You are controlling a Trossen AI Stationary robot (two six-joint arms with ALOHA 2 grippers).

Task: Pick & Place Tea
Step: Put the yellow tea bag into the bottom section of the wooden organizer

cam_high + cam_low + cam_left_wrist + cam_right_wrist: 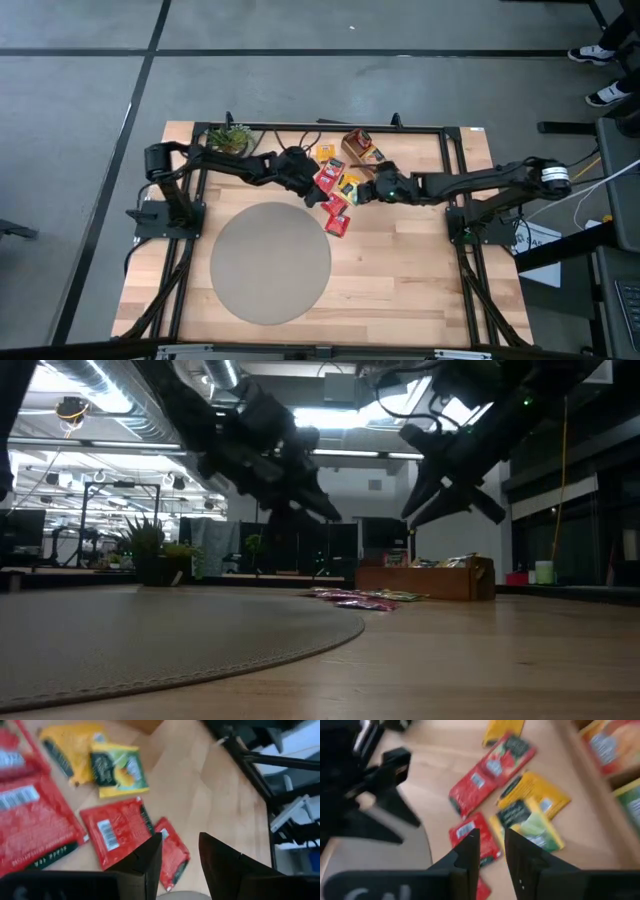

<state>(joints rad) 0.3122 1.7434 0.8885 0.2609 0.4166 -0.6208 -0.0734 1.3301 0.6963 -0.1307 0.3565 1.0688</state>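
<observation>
Several tea sachets (330,195), red, yellow and green-yellow, lie flat and loose on the wooden table between the round grey mat (270,262) and the wooden divided tray (358,147). My left gripper (180,842) hovers open over two red sachets (117,832) at the near end of the pile, with nothing between its fingers. My right gripper (491,837) is open and hangs over a red sachet (470,837) and a green-yellow one (527,822). In the low view both grippers, left (325,510) and right (415,510), are clear above the sachets (360,598).
The tray (587,775) at the far side holds more sachets (607,745) in its compartments. A small potted plant (232,138) stands at the far left. The mat lies left of the table's middle. Bare wood lies to the near right (420,270).
</observation>
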